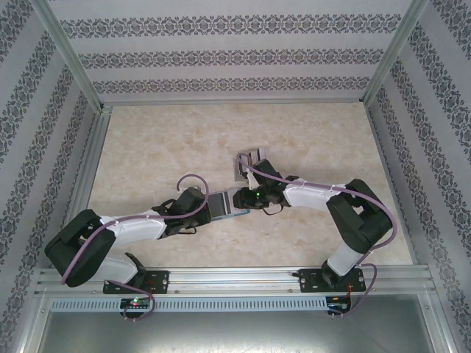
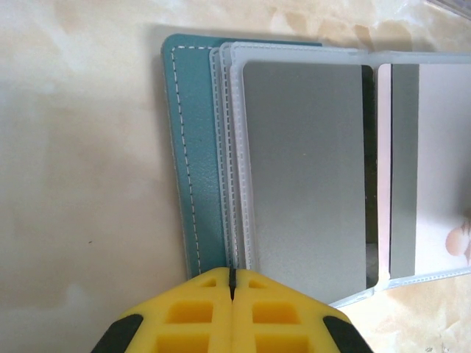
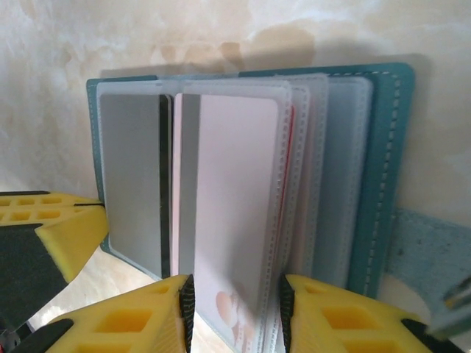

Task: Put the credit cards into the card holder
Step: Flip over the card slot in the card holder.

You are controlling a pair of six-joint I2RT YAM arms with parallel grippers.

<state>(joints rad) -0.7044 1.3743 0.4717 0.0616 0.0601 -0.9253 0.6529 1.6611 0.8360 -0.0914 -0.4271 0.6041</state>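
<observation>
The teal card holder (image 1: 223, 205) lies open on the table between both arms, its clear sleeves fanned out (image 2: 188, 147) (image 3: 386, 147). A grey credit card (image 2: 305, 169) (image 3: 129, 184) sits in one sleeve. A pinkish credit card (image 3: 232, 198) (image 2: 441, 147) stands partway in the neighbouring sleeve, and my right gripper (image 3: 235, 309) (image 1: 243, 197) is part open, its fingers astride the card. My left gripper (image 2: 232, 283) (image 1: 208, 207) is shut, its tips resting on the near edge of the holder's left flap. One of its yellow fingers (image 3: 66, 235) shows beside the grey card.
A pale grey slotted rack (image 1: 250, 163) stands just behind the right gripper. Metal frame rails and patterned walls enclose the beige table (image 1: 162, 147) on three sides, with open surface to the left, right and back.
</observation>
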